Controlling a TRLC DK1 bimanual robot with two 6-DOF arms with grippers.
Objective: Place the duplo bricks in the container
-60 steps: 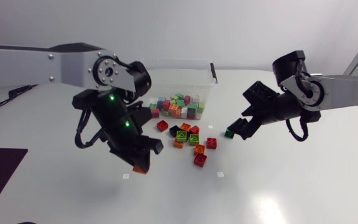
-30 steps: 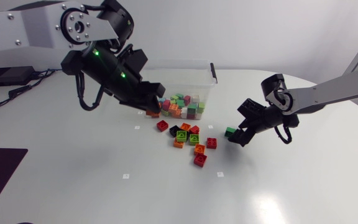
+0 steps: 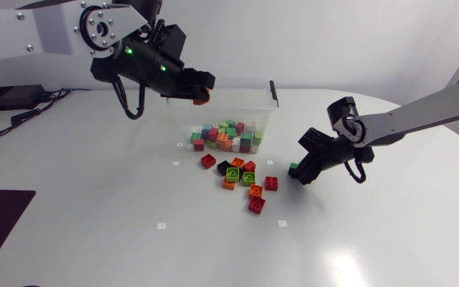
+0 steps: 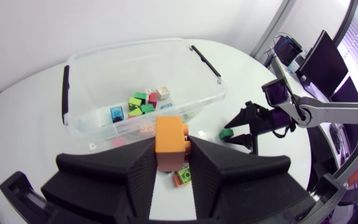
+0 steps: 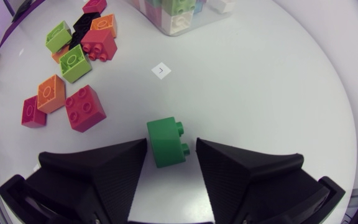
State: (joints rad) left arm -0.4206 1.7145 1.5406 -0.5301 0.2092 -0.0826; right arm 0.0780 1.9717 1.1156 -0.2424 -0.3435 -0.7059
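- Left arm [image 3: 46, 32]: elevated, with the left gripper [image 3: 201, 86] above the container [image 3: 271, 89] edge. The fingers pinch an orange brick [image 4: 171, 134].
- Right arm [image 3: 421, 112]: low, with the right gripper [image 5: 171, 152] at table level. The fingers are spread either side of a green brick [image 5: 165, 144].
- Container: partly filled with bricks.
- Loose bricks [image 3: 241, 177]: on the table just beside the container.

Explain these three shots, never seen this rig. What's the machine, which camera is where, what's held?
Two robot arms work at a white table. The head view looks down from above; each wrist view sits on one arm, looking past its own black two-fingered gripper. The left gripper is shut on an orange brick, raised by the clear container, which already holds bricks. The right gripper is low at the table, open, a green brick between its fingers. More loose bricks lie beside the container.
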